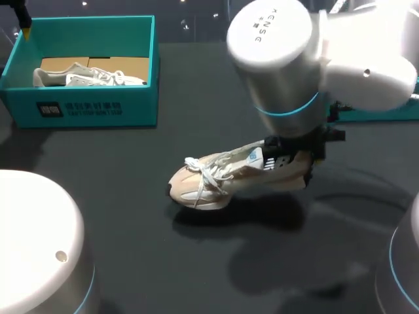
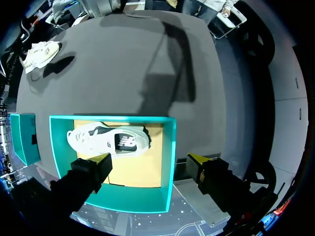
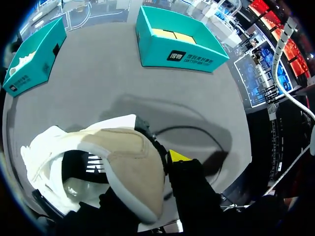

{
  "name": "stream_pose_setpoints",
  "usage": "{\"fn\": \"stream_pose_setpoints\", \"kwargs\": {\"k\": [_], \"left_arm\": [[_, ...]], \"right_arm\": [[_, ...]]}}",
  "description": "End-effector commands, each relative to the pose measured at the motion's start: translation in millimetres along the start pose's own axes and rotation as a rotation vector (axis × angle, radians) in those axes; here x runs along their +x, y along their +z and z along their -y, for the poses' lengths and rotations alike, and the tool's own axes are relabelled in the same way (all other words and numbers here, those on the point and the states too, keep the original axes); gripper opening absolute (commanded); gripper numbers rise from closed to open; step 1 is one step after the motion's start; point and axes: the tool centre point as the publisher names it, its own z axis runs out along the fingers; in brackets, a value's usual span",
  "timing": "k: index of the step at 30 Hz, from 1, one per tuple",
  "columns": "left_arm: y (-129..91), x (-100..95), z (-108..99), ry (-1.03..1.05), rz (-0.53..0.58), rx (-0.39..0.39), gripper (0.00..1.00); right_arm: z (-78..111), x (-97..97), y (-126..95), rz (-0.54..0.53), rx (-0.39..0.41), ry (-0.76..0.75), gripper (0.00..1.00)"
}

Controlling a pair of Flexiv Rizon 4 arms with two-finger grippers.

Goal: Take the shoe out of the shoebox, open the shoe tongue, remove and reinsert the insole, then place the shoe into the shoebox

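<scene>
Two teal shoeboxes stand on the dark surface (image 1: 131, 261): the left shoebox (image 1: 85, 110) at the far left and the right shoebox (image 3: 178, 53) at the far right, which is mostly hidden behind the right arm in the head view. The left shoebox is open and holds a white shoe (image 2: 106, 139) with a dark insole, lying on its side on a cardboard liner (image 2: 150, 169). The left tool (image 2: 148, 161) hangs above this box with its two fingers spread wide and nothing between them. One yellow tip is over the box's near part beside the white shoe, and the other is past the box's wall. Near the middle of the surface, well apart from both boxes, is the beige shoe (image 1: 226, 176) with white laces. Its toe points left and sits low, while its heel is higher at the right, with a shadow below it. Whether the toe touches the surface cannot be made out. The right tool (image 3: 152, 162) is closed on the heel of the beige shoe. One yellow fingertip (image 3: 178, 156) presses just outside the heel's back, and the other finger is hidden inside the shoe's opening. The right shoebox shows only a cardboard liner inside.
</scene>
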Motion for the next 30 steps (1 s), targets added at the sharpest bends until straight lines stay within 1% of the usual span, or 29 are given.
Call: {"fn": "stream_pose_setpoints", "kwargs": {"k": [1,6,10,12,16,22,30], "left_arm": [[-0.2,0.3,-0.1,0.001,-0.001,0.000,1.00],[-0.2,0.3,-0.1,0.001,-0.001,0.000,1.00],[-0.2,0.3,-0.1,0.001,-0.001,0.000,1.00],[-0.2,0.3,-0.1,0.001,-0.001,0.000,1.00],[-0.2,0.3,-0.1,0.001,-0.001,0.000,1.00],[-0.2,0.3,-0.1,0.001,-0.001,0.000,1.00],[-0.2,0.3,-0.1,0.001,-0.001,0.000,1.00]], "right_arm": [[9.9,27.4,17.9,0.037,0.018,0.035,0.00],[19.5,32.7,38.4,-0.007,0.049,0.057,0.00],[22.1,35.8,50.2,-0.020,0.054,0.065,0.00],[23.2,38.2,57.4,-0.047,0.071,0.073,0.00],[27.0,47.0,69.4,-0.066,0.093,0.070,0.00],[31.0,53.8,78.9,-0.086,0.116,0.063,0.00],[31.9,60.0,92.1,-0.081,0.142,0.030,0.00]]}}
